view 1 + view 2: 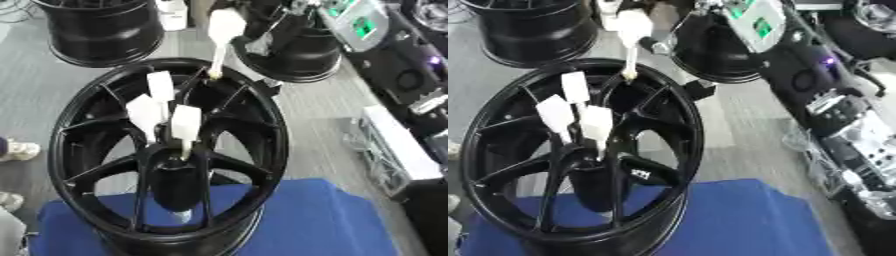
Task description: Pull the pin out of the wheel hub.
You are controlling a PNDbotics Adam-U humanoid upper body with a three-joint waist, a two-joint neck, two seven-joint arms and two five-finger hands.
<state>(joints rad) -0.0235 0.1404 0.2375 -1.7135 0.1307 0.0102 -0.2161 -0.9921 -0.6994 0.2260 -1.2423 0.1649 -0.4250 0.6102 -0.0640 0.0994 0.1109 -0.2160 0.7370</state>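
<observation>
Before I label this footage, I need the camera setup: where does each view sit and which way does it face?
Left eye view: in the head, looking down at the black wheel on the blue pad; right gripper near the top.
Right eye view: beside it, same downward look; what seems the right arm runs along the right edge.
Shared: the wheel and white pins.

glossy black metal wheel hub [262,130] — matt white plastic pins [185,124] — blue cloth [324,220].
</observation>
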